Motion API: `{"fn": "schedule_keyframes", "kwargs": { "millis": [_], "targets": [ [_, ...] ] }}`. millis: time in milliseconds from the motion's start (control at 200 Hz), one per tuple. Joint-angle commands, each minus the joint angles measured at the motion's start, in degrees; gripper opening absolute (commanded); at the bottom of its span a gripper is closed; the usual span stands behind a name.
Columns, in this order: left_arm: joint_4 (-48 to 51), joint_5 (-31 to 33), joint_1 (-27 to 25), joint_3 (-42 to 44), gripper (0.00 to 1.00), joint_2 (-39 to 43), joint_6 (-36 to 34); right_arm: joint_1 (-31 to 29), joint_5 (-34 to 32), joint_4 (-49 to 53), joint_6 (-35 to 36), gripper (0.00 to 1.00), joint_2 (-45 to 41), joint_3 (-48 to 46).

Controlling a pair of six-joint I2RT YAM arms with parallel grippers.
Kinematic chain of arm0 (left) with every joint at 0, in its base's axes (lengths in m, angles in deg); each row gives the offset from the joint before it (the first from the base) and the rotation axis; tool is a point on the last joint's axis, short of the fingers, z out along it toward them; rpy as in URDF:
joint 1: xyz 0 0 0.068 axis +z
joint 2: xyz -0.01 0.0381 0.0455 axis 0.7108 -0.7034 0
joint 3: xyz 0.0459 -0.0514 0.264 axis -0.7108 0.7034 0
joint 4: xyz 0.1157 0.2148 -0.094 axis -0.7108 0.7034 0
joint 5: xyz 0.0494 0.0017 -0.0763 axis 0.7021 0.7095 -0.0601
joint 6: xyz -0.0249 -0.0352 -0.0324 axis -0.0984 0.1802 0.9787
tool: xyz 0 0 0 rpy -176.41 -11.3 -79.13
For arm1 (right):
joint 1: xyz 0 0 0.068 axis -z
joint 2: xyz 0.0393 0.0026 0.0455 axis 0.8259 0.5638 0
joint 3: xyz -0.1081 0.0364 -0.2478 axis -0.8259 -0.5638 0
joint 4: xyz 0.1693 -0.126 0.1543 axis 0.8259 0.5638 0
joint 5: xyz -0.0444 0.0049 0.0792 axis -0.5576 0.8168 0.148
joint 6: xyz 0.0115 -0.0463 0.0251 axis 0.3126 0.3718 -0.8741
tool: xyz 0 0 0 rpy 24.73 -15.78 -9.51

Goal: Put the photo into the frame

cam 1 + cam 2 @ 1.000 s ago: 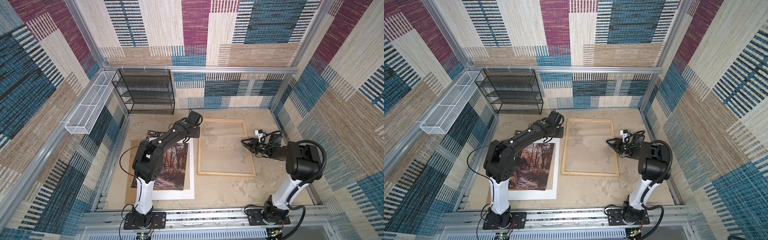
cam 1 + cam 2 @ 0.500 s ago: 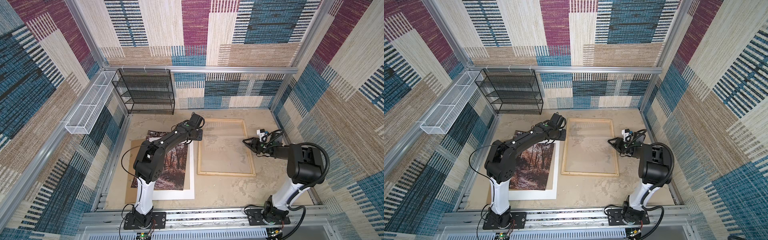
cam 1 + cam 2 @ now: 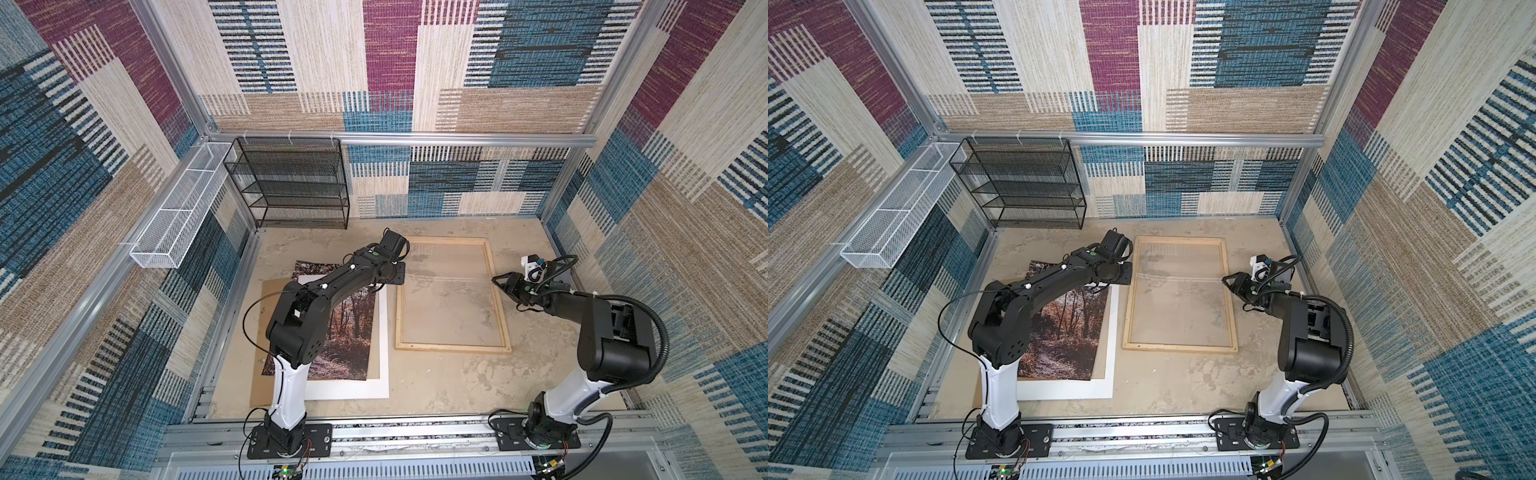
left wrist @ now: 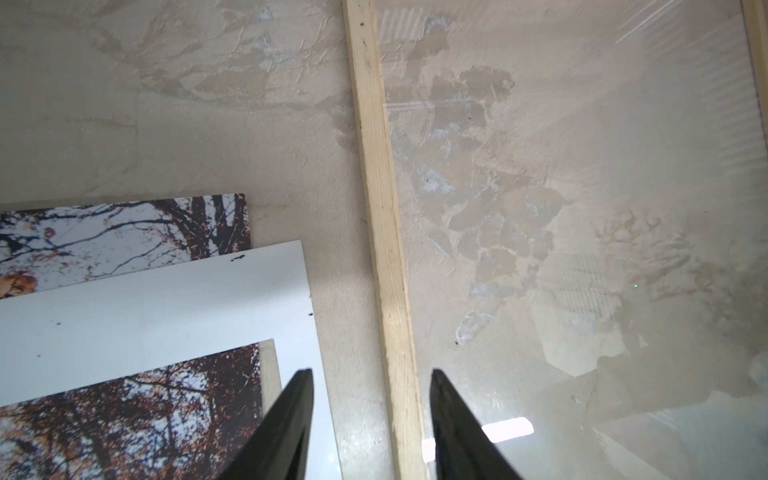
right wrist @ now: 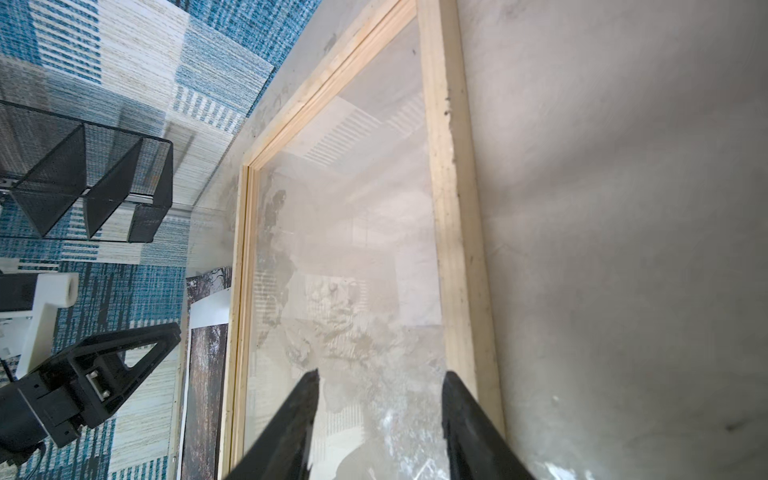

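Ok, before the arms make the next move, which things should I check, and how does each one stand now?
1. The frame lies flat with nothing inside it: ok.
2. The photo is free to lift: not ok; the white mat covers its far end.
3. The left gripper is open and empty: ok.
4. The right gripper is open and empty: ok.
5. The left gripper is placed over the photo: not ok; it straddles the frame strip beside the photo.
6. Either gripper touches the frame: no.
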State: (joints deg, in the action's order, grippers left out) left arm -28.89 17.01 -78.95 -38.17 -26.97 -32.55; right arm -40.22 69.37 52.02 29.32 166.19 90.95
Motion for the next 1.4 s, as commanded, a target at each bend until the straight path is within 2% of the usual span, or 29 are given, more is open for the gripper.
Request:
{"fn": "schedule_keyframes", "kwargs": {
  "millis": [0, 265, 706, 896, 1162, 1397],
  "targets": [
    [-0.69, -0.52, -0.01, 0.34, 0.49, 0.48, 1.23, 0.00, -2.30, 1.14, 1.18, 0.50, -0.63, 0.55],
    [-1.82, -2.30, -0.18, 1.57, 0.48, -0.23, 2.19, -0.04, -7.60, 2.59, 1.35, 0.49, -1.19, 0.52],
    [-3.24, -4.62, -1.24, 2.55, 0.46, -2.57, 3.49, -2.32, -8.45, 1.85, 1.72, 0.45, 3.38, 1.83],
    [-3.84, -5.45, -1.42, 2.88, 0.42, -3.39, 3.87, -3.06, -8.20, 1.96, 1.97, 0.42, 4.69, 2.70],
    [-5.87, -6.54, -1.73, 6.06, 0.37, -1.71, 4.98, -3.78, -7.56, 2.02, 2.32, 0.34, 5.46, 3.36],
    [-6.67, -7.32, -2.36, 7.80, 0.35, -0.81, 5.88, -3.90, -7.77, 2.53, 2.59, 0.33, 5.15, 3.71]
  ]
}}
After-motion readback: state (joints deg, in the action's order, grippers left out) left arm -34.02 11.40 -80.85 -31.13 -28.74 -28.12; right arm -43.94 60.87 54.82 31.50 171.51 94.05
